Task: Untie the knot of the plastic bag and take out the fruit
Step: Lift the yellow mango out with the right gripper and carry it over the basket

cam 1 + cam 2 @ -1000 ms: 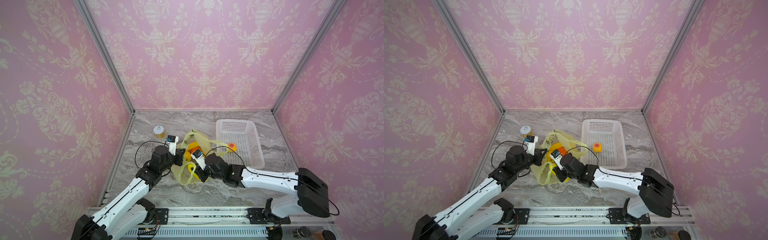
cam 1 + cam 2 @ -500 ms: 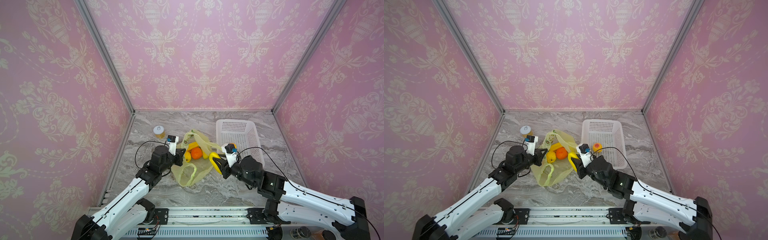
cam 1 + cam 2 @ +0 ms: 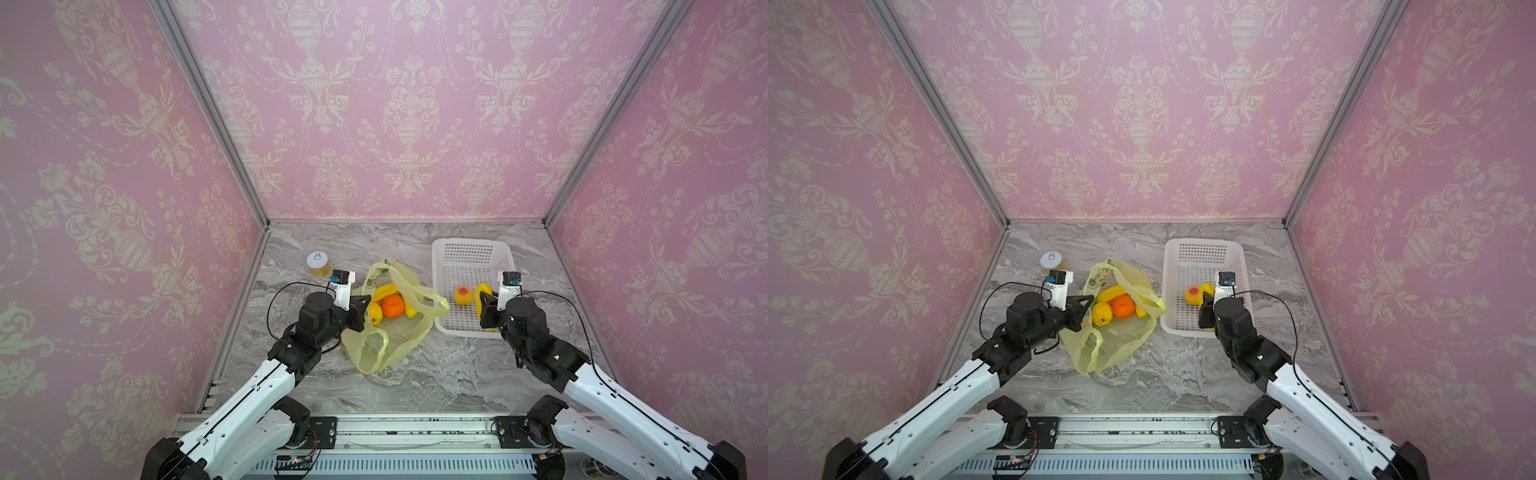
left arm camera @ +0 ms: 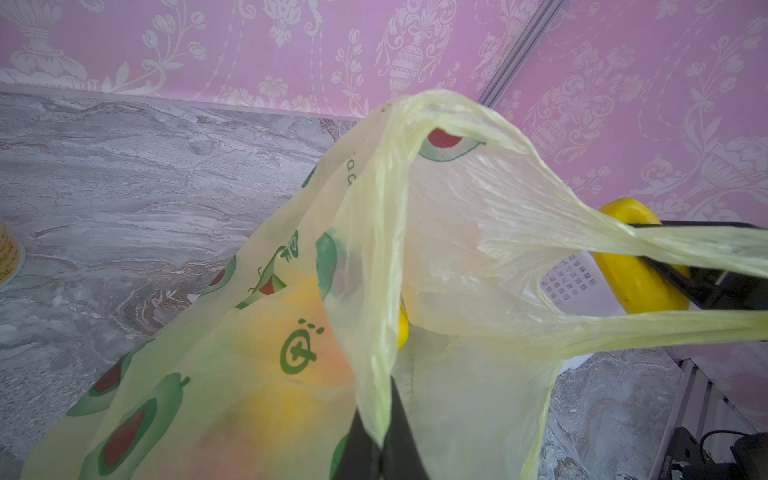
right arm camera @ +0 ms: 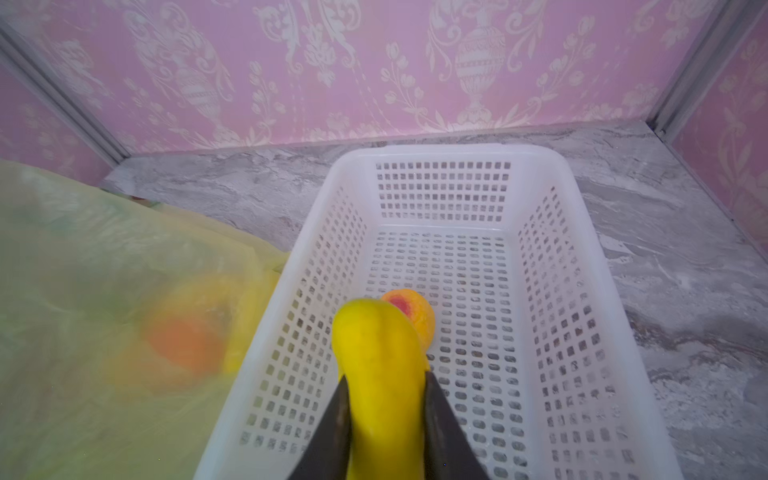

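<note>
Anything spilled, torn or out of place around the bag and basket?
Nothing stands out. The bag lies open with fruit inside, its rim pinched by the left gripper. The right gripper holds a yellow fruit over the basket, where a peach sits. The jar stands upright.

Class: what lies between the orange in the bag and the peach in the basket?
In both top views: a yellow fruit, the side of the plastic bag, then the wall of the white basket.
</note>
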Tool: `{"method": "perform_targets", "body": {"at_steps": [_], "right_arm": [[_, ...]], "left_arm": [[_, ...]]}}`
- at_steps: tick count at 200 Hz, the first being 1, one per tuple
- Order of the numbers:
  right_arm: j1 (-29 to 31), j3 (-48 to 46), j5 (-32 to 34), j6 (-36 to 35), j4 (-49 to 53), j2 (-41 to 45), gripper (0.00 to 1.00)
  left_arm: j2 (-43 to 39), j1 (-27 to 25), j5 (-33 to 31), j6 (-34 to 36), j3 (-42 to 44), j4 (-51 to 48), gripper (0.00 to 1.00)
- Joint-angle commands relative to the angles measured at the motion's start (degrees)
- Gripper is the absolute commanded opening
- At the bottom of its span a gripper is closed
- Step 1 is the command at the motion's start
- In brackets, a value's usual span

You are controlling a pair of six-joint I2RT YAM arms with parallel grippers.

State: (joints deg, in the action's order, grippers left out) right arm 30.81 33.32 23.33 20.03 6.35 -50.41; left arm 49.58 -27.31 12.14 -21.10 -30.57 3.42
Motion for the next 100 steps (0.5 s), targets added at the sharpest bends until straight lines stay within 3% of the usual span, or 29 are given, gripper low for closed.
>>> {"method": "perform_targets", "body": {"at_steps": [1,45,100], "right_arm": [[-3.97,3.36,-2.26,3.09,-0.4,-7.47,0.04],[-9.93,8.67,-7.52,3.36,-2.17,-24.37,0.0],[-14.87,10.93,-10.84,5.23,-4.95,-34.03,0.05]], "left_arm": [[-0.3,-0.46,1.74,-1.12,-0.32,1.66,0.0],[-0.27,-0.46,2.08,-0.85,-0.46,1.59,0.01],[0.77,-0.46,0.87,0.0,-0.38,1.41,0.0]]}}
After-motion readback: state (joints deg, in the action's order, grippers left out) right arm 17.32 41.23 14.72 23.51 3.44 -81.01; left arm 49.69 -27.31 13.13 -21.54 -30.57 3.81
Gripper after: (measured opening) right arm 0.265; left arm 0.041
